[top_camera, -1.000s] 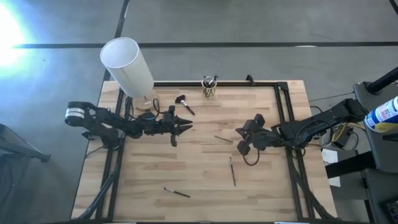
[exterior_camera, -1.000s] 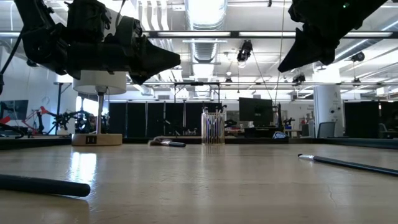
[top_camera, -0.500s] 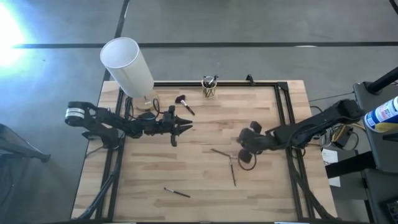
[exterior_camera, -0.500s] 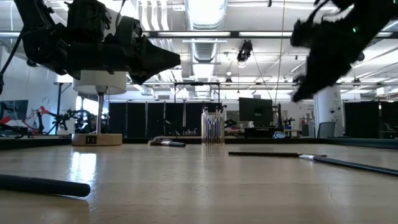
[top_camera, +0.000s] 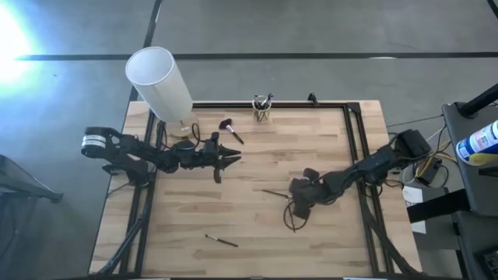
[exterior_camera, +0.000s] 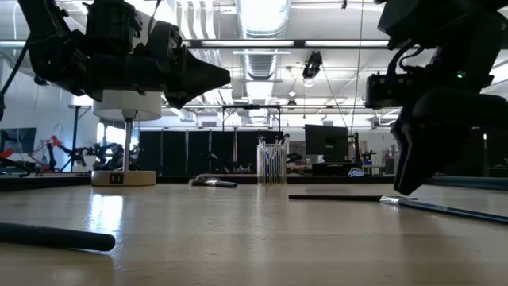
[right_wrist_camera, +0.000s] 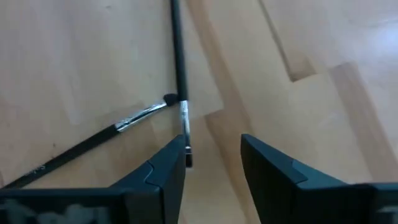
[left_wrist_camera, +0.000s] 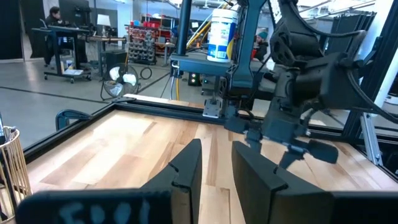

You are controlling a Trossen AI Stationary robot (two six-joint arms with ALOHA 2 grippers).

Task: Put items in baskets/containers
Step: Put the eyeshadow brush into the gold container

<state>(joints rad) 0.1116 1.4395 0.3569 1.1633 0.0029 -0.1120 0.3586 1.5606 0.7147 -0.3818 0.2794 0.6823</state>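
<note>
Two brushes lie crossed on the wooden table (top_camera: 249, 183) right under the right gripper (top_camera: 296, 196): a thin one (right_wrist_camera: 93, 144) with a silver band and a dark straight one (right_wrist_camera: 179, 68), their ends touching just ahead of the gripper's fingers (right_wrist_camera: 163, 167). The jaws are spread a little with nothing between them, and in the low view the gripper hangs close above the tabletop beside these brushes. A third brush (top_camera: 221, 240) lies alone near the front edge, well apart from both arms, and a bushy-headed brush (top_camera: 230, 129) rests near the back, between the white cylinder (top_camera: 160, 83) and the gold wire cup (top_camera: 262, 109). The cup stands at the back edge of the table with several brushes upright in it. The left gripper (top_camera: 232, 158) hovers over the left half of the table, level with the surface, its jaws slightly parted and empty.
</note>
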